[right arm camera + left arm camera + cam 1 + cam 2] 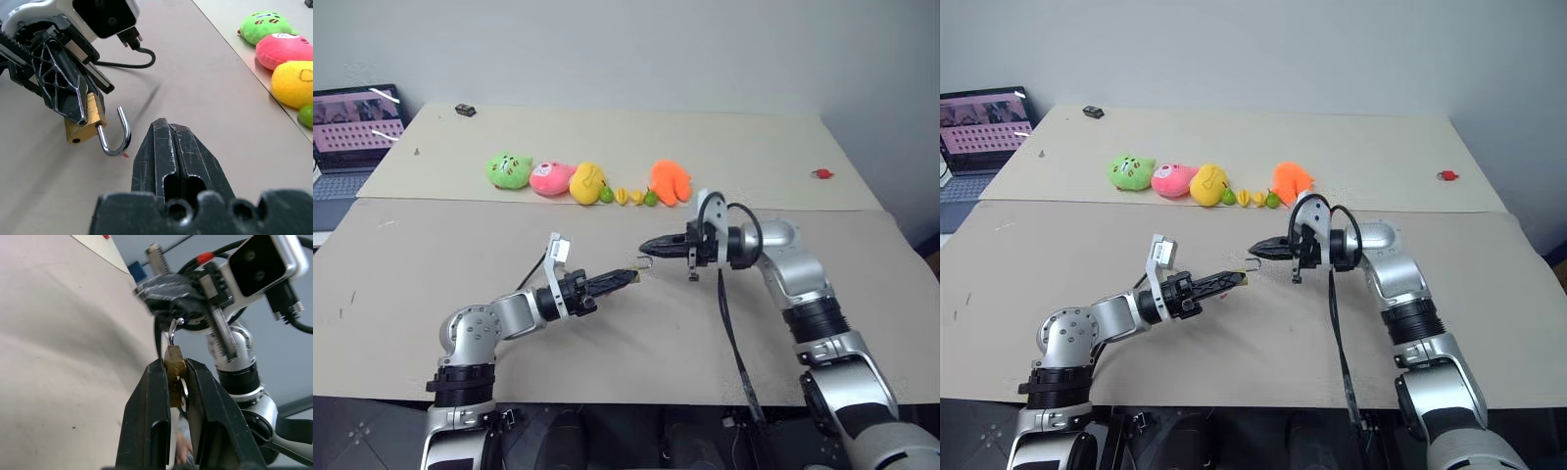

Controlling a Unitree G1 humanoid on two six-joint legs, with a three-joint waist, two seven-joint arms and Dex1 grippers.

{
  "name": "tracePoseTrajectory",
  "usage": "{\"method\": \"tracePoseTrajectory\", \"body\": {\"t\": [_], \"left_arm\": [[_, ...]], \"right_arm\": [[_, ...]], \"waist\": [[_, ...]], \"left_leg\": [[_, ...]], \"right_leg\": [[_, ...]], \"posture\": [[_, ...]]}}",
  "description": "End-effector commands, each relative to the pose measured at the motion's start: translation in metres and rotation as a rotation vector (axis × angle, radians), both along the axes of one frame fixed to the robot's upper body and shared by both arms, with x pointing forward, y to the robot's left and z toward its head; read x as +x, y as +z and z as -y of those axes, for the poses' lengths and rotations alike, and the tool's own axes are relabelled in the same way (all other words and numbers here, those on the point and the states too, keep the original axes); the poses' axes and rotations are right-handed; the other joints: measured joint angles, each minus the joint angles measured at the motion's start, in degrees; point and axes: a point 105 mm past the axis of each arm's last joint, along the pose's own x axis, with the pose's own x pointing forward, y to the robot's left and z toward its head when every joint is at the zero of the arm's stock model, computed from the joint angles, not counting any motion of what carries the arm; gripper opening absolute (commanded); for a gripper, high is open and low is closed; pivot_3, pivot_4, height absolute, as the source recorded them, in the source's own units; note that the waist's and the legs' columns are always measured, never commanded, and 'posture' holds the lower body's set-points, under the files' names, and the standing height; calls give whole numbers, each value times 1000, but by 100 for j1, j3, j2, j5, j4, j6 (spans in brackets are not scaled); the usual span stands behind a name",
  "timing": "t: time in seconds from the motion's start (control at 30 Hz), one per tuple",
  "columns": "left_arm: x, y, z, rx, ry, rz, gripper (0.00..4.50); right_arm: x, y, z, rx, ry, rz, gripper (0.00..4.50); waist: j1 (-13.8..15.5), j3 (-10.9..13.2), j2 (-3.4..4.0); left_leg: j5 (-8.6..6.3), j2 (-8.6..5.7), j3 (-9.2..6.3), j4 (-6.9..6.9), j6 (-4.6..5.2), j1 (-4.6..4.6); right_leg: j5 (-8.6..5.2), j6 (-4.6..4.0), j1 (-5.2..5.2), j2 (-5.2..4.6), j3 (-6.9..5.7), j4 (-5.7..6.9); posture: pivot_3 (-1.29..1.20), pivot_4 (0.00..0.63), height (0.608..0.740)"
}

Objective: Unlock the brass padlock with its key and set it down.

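Above tan table (431, 294), left gripper (628, 279) clamps padlock (84, 128); sprung shackle (115, 133) points toward shut, empty right gripper (646, 245) just beside.

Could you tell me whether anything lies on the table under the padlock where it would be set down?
A small red bit does. The small brass padlock, its silvery shackle swung open, is clamped in the left hand above the beige tabletop; the plush toys lie well beyond it.

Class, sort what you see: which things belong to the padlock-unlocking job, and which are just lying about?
Job: brass padlock, shackle open, gripped by the left gripper; right gripper, shut, beside it.

Lying about: plush toys, small toy fruits, laptop, small red object.
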Motion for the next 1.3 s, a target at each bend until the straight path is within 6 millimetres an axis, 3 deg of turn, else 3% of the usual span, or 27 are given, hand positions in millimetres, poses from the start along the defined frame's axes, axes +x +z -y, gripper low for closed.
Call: {"method": "tracePoseTrajectory", "body": {"t": [0.03,0.33,0.4,0.57,0.8,0.97,1.13,1.3], "left_arm": [[7,1,-15,-2,81,3,31],[4,-35,-43,129,190,-82,31],[3,-38,-44,165,182,-78,1031],[9,-38,-46,225,195,-43,2819],[19,-31,-58,315,268,41,2819],[51,-20,-113,477,603,152,2819],[51,-12,-139,506,742,200,2819],[44,3,-150,529,862,285,2819]], "right_arm": [[-5,0,7,-16,4,44,49],[-11,-6,4,-15,8,47,49],[-12,-6,4,-19,9,47,0],[-10,-5,6,-16,0,43,0],[-9,-7,8,-2,-22,28,0],[-6,-9,13,6,-48,10,0],[-2,-14,18,6,-78,-4,0],[7,-16,29,36,-169,3,0]], "waist": [[-4,0,0],[-52,0,0],[-30,0,0],[-8,0,0],[-6,0,0],[-19,0,0],[-11,0,0],[8,2,-2]], "left_leg": [[0,0,0,0,0,0],[0,0,0,-4,0,5],[0,0,0,-3,0,5],[0,0,0,-3,0,3],[0,0,0,-3,0,5],[0,1,0,-3,0,7],[0,0,0,-4,-1,-3],[0,0,0,-4,-1,-8]], "right_leg": [[0,0,0,0,0,0],[-2,2,-2,0,1,5],[-3,2,-2,0,1,4],[-4,3,-2,0,0,1],[-4,3,-2,0,0,3],[-3,3,-2,0,0,4],[4,-8,-4,0,1,-3],[5,-9,-6,0,-1,-3]], "posture": [[0,150,722],[0,150,722],[0,150,722],[0,150,722],[0,150,722],[0,150,722],[0,150,722],[0,150,722]]}}
